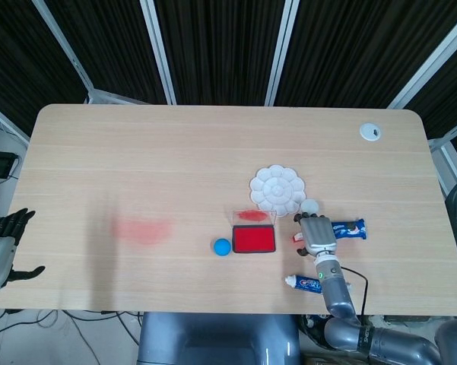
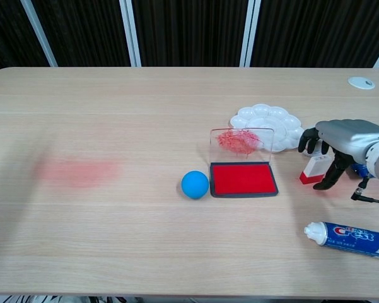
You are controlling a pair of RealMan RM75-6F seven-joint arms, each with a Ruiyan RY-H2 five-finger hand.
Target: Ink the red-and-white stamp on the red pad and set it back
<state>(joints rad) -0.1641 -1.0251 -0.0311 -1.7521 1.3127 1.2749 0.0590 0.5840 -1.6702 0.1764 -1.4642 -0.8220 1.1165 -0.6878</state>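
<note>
Stamp point(image 2: 313, 170) stands upright on the surface point(image 2: 145, 113), just right of the red pad point(image 2: 243, 179), red base down. Your right hand point(image 2: 340, 146) arches over it with fingers point(image 2: 309, 140) spread to either side; the chest view suggests they have let go, though you cannot rule out a light touch on its far side. Judged from this, you are at the set-it-back step. Next, lift the hand straight up so no finger clips the stamp and tips it toward the pad's raised clear lid point(image 2: 241, 140). Your left hand point(image 1: 4, 239) hangs off the surface edge, fingers apart, holding nothing.
</note>
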